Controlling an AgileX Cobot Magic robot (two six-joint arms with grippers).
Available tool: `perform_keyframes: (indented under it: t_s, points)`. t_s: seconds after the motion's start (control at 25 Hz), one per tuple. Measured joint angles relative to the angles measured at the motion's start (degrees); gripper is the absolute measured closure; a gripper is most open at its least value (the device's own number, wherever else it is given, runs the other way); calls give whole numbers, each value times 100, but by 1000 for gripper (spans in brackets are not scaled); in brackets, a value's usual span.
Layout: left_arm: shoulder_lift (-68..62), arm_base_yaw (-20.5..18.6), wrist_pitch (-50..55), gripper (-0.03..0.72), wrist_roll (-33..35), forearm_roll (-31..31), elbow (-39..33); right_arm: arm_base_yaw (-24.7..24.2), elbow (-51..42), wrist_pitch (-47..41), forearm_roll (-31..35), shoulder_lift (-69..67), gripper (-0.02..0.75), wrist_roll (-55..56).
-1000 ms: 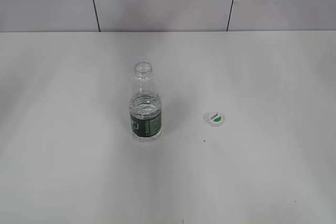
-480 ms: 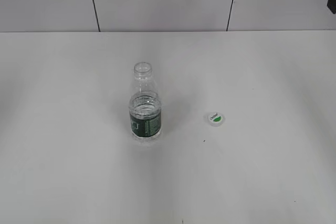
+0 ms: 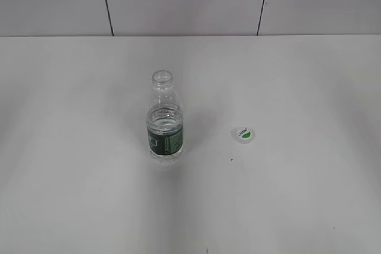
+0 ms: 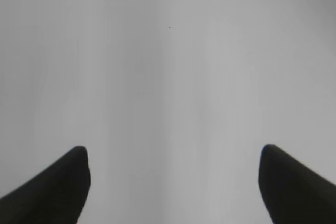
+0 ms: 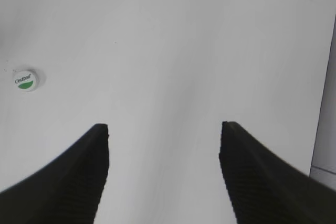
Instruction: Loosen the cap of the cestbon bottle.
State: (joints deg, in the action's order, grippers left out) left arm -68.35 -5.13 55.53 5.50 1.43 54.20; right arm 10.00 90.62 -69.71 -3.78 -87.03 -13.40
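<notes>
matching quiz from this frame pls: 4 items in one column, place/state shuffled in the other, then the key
1. bottle
2. cap
3. left gripper
4. right gripper

A. lies flat on the table, green mark up
B. open above bare table, nothing else in its view
C. stands upright, neck open
D. open, cap off to its left in its view

Pairs: 1-C, 2-A, 3-B, 4-D

The cestbon bottle [image 3: 165,118] is clear glossy plastic with a ribbed body and a dark green label band. The cap [image 3: 244,135] is smooth white plastic (green mark on top). The bench [image 3: 286,194] looks matt white, and the right tool [image 5: 164,129] has dark ridged fingers [image 5: 89,166].
</notes>
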Motion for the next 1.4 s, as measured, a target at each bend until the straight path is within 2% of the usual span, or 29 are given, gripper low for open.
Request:
perform_keyframes:
  t_s: [0.32,0.72,1.16,1.4]
  points:
    - [1397,0,214,98,19,-18,-133,0,-1227,-6,81,1283,232,276]
    - [2745,0,470,99,19,-322,-1222,0,-2461,-3,198,2685,232,349]
    - [3826,0,806,100,19,-509,-1705,0,-4258,500,280,4437,232,689]
    - [4281,0,756,100,19,-514,-2199,0,-5093,1064,280,5015,232,871]
